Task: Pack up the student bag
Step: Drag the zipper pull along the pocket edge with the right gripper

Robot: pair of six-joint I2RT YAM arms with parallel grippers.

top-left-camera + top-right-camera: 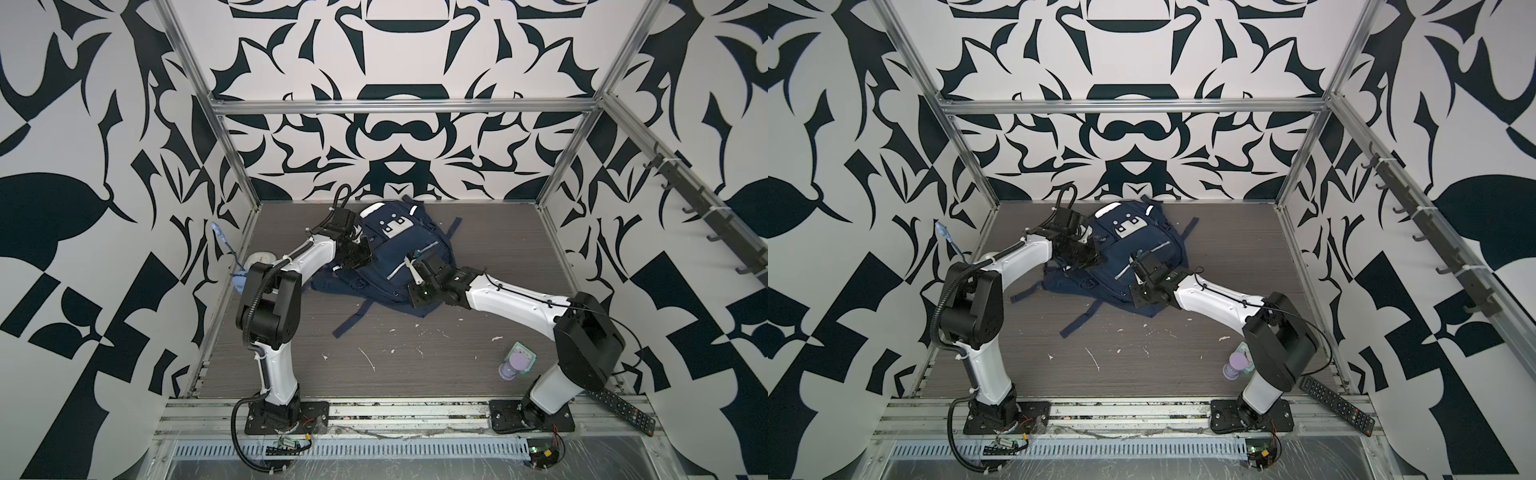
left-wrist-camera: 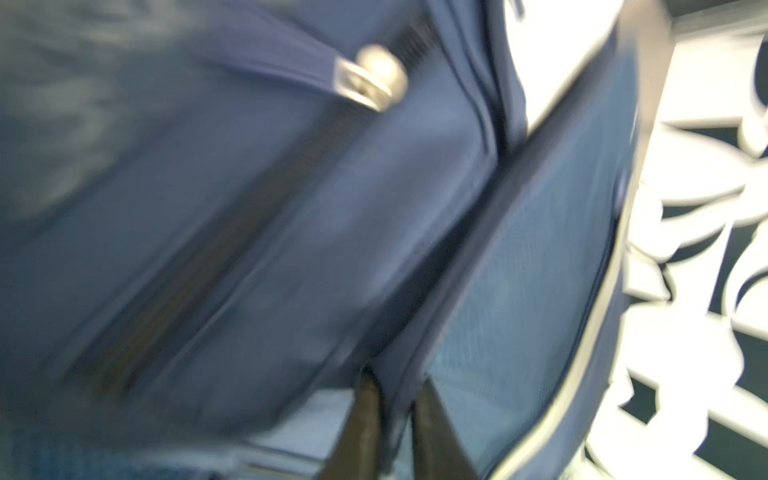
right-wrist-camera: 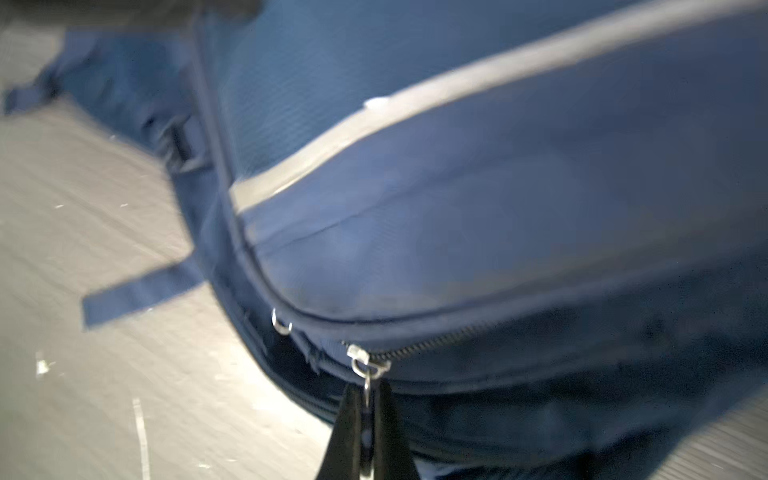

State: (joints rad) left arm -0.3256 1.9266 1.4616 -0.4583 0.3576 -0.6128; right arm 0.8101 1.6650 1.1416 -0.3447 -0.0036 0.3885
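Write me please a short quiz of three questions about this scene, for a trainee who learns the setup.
1. True or false: the large navy blue fabric backpack stands upright on the grey wood-grain table.
2. The right hand is shut on: A) a dark strap, B) the small silver metal zip pull, C) a purple bottle.
3. Which long flat thing lies beside the right arm's base, at the front corner?
Key: 1 false, it lies flat. 2 B. 3 the black remote control.

A large navy blue fabric backpack [image 1: 386,253] [image 1: 1121,249] with white reflective strips is lying front-up, straps sprawling, near the centre of both top views.
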